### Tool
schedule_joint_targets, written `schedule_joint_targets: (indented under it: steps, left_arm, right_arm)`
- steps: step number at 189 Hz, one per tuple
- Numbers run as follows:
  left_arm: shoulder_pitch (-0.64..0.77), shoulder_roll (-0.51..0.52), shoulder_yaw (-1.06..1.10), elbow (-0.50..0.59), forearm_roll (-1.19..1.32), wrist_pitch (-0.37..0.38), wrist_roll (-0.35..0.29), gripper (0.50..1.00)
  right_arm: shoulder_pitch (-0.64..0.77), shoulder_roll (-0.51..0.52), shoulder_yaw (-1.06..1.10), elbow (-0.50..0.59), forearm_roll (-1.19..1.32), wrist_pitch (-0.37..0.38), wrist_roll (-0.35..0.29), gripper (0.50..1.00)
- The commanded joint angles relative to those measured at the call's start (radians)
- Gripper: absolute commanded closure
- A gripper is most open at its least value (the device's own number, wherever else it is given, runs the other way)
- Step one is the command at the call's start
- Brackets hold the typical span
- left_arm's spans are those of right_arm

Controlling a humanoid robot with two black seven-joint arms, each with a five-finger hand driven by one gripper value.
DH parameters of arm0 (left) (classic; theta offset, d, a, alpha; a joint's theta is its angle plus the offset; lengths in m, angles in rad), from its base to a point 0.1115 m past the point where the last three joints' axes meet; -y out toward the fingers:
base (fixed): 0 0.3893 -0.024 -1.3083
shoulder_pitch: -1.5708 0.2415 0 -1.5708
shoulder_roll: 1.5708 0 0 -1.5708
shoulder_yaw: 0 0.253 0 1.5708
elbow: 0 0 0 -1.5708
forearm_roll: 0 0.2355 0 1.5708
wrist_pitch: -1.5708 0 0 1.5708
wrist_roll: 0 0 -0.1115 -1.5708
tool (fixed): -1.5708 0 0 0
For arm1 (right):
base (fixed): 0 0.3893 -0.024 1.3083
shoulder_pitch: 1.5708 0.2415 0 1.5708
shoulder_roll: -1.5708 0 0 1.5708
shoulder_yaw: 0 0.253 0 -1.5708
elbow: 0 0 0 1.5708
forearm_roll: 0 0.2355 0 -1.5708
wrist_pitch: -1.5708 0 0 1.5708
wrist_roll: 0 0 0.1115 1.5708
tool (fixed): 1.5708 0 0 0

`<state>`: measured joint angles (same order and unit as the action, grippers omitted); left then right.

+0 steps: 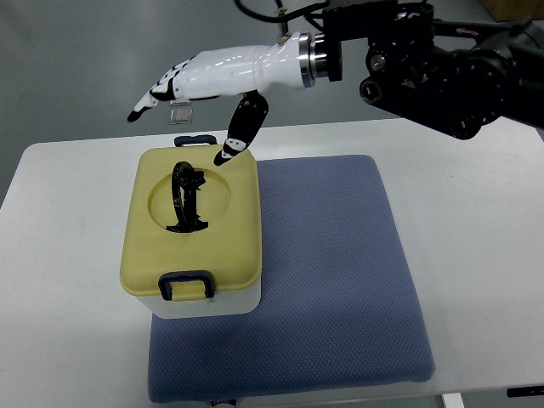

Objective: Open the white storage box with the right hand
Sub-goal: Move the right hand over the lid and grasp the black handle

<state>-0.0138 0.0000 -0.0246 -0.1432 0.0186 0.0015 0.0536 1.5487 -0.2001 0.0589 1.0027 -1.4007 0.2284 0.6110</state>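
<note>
**Desk:** What do you have on the top view?

**Me:** I see the white storage box (197, 242) standing on the left part of a blue-grey mat (331, 280), which lies on a white table (476, 255). The box has a pale yellow lid (229, 229), closed flat on the white base. In the round recess of the lid a black carry handle (187, 200) stands upright. A dark blue latch (187, 285) sits at the near edge of the lid, and I can see a second one (195, 139) at the far edge.

**Desk:** And the hand?

**Me:** My right hand (200, 81) comes in from the upper right on a black arm (442, 68), and it hangs over the far side of the box. Its fingers (157, 92) are stretched out to the left and hold nothing, so I call it open. The thumb (240, 132) points down, and its tip is at the far edge of the lid, just beside the far latch; I cannot tell from here whether it touches.

**Desk:** Anything else on that side?

**Me:** A small clear object (181, 112) shows under the fingers, beyond the table edge; too small for me to name
</note>
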Motion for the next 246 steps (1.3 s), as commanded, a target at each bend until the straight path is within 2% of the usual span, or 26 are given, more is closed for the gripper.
schedule_joint_targets:
  steps: [1,25,42,58,90,118,149,156,185,241,246]
  left_arm:
    - [0.000,0.000,0.000,-0.001,0.000,0.000,0.000,0.500]
    - [0.000,0.000,0.000,0.001,0.000,0.000,0.000,0.500]
    - [0.000,0.000,0.000,0.001,0.000,0.000,0.000,0.500]
    - [0.000,0.000,0.000,-0.001,0.000,0.000,0.000,0.500]
    - [0.000,0.000,0.000,-0.001,0.000,0.000,0.000,0.500]
    - [0.000,0.000,0.000,0.001,0.000,0.000,0.000,0.500]
    - [0.000,0.000,0.000,0.001,0.000,0.000,0.000,0.500]
    - [0.000,0.000,0.000,0.001,0.000,0.000,0.000,0.500]
    - [0.000,0.000,0.002,0.001,0.000,0.000,0.000,0.500]
    - [0.000,0.000,0.002,0.001,0.000,0.000,0.000,0.500]
    - [0.000,0.000,0.002,0.001,0.001,0.000,0.000,0.500]
  right_arm:
    - [0.039,0.054,-0.070,0.005,-0.052,0.000,0.000,0.591]
    - [0.076,0.080,-0.094,0.004,-0.066,0.003,0.000,0.605]
    - [0.080,0.110,-0.119,0.004,-0.110,0.005,0.000,0.640]
    - [0.080,0.122,-0.122,0.002,-0.144,0.005,0.000,0.695]
    - [0.076,0.126,-0.126,-0.009,-0.147,0.006,0.000,0.699]
    - [0.076,0.126,-0.126,-0.016,-0.152,0.008,0.000,0.740]
    - [0.076,0.128,-0.143,-0.018,-0.152,0.008,0.000,0.822]
    - [0.074,0.128,-0.143,-0.018,-0.152,0.008,0.000,0.854]
    - [0.073,0.128,-0.145,-0.022,-0.152,0.009,0.000,0.875]
    - [0.067,0.128,-0.143,-0.030,-0.150,0.019,0.000,0.875]
    - [0.067,0.126,-0.143,-0.030,-0.152,0.019,0.000,0.887]
